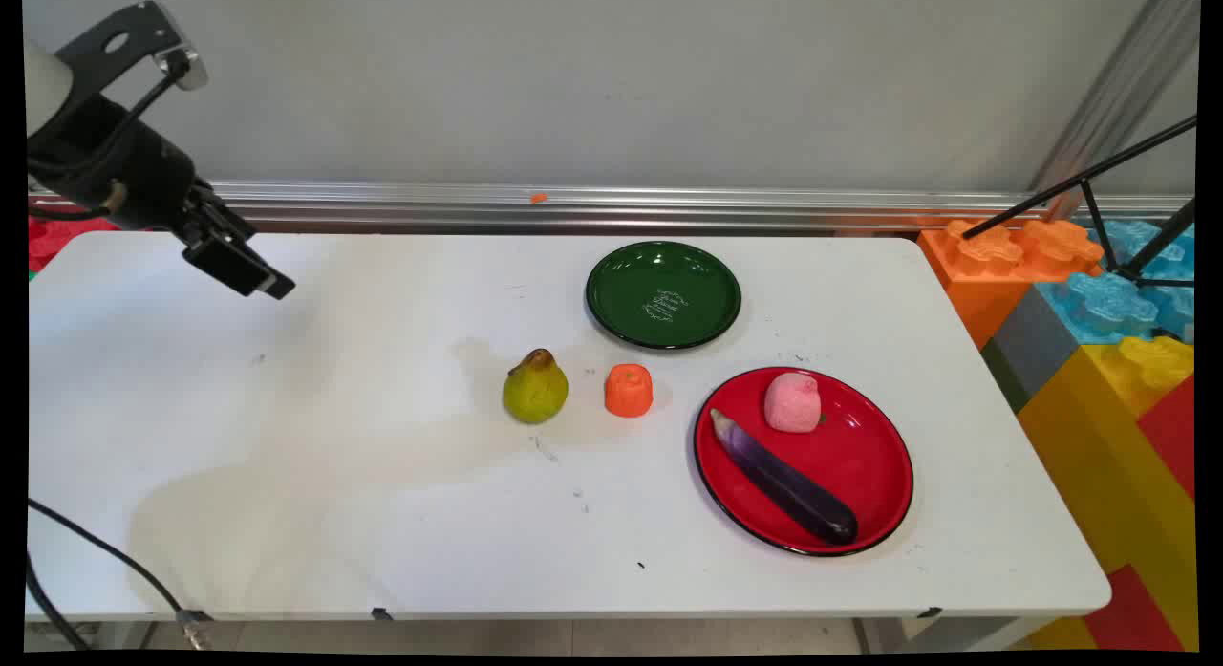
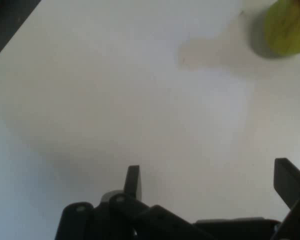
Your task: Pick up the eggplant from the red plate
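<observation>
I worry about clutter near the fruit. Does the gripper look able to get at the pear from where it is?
Probably yes. The gripper hangs open, empty, above bare table, and nothing lies between it and the pear; the orange piece stands apart beyond it.

I find only one piece of writing on my screens: a small white inscription, framed above and below by curly white flourishes, printed in the middle of the green plate (image 1: 663,294) at the table's far side. It runs in a couple of short lines of script, but the letters are too small for me to make out any word. I see no readable label, brand, number or sign on anything else in either view.
</observation>
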